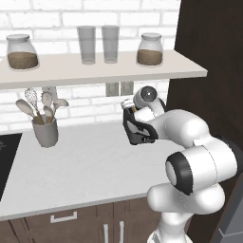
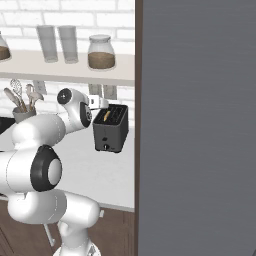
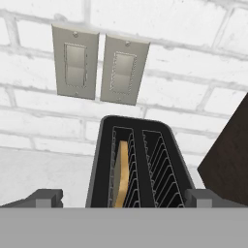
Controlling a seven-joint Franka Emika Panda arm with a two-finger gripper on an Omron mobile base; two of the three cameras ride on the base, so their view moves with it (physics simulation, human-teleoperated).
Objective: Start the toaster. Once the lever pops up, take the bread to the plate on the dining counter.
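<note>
Spread wide, the gripper (image 3: pixel 123 196) is hovering over the toaster (image 3: pixel 138 164), its two dark fingertips (image 3: pixel 46 197) just poking up at either side of the black body and gripping nothing. That toaster is sitting at the back right corner of the worktop (image 1: pixel 85 166), close to the white brick wall and beside a tall dark panel (image 2: pixel 200 125). From the left base view, the arm's own wrist is covering most of the toaster. The bread (image 3: pixel 122 174) is standing on edge in one slot, sunk low, its lower part cut off in the hand view; from the right base view it is showing as a small tan sliver (image 2: pixel 107 116). Two wall switch plates (image 3: pixel 99 68) are hanging above the toaster.
</note>
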